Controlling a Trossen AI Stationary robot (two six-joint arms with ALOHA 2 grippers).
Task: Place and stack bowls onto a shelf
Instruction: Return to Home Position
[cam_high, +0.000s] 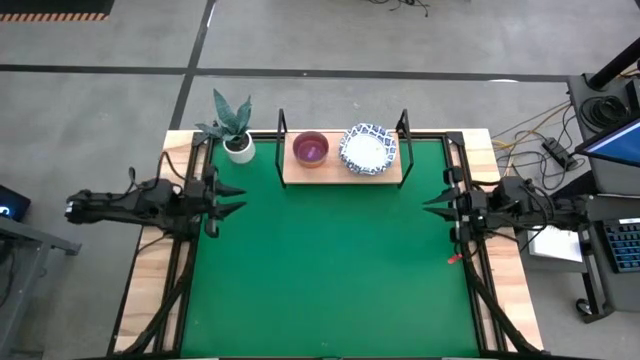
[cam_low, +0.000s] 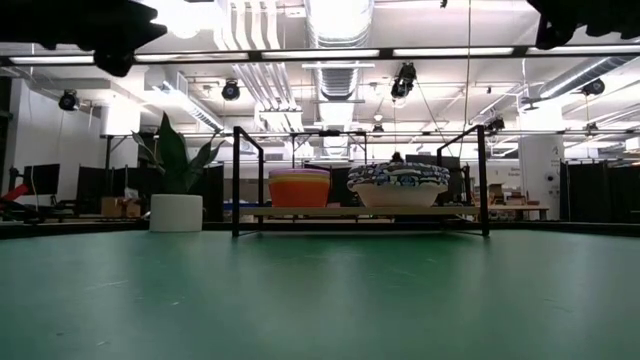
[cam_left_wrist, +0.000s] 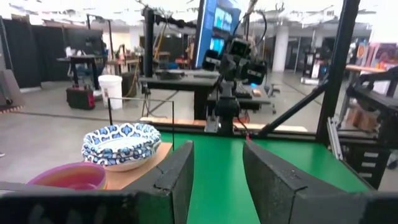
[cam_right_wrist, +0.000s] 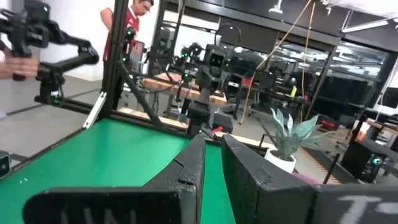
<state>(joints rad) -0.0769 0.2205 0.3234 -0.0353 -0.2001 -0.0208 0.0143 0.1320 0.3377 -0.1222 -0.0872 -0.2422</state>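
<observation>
The white patterned bowls (cam_high: 368, 148) sit nested in one upright stack on the shelf (cam_high: 342, 176), blue-figured rims lined up. They are nearer the right gripper (cam_high: 430, 205) than the left gripper (cam_high: 238, 198), yet well apart from both. Beside them, on the left gripper's side of the board, the plastic bowls (cam_high: 311, 149) nest too, purple uppermost. Both grippers hang at the side edges of the table (cam_high: 330, 270), fingers parted and holding nothing, parked clear, I judge, because no bowl lies on the green. A potted plant (cam_high: 238, 140) stands just outside the shelf, nearest the left gripper.
</observation>
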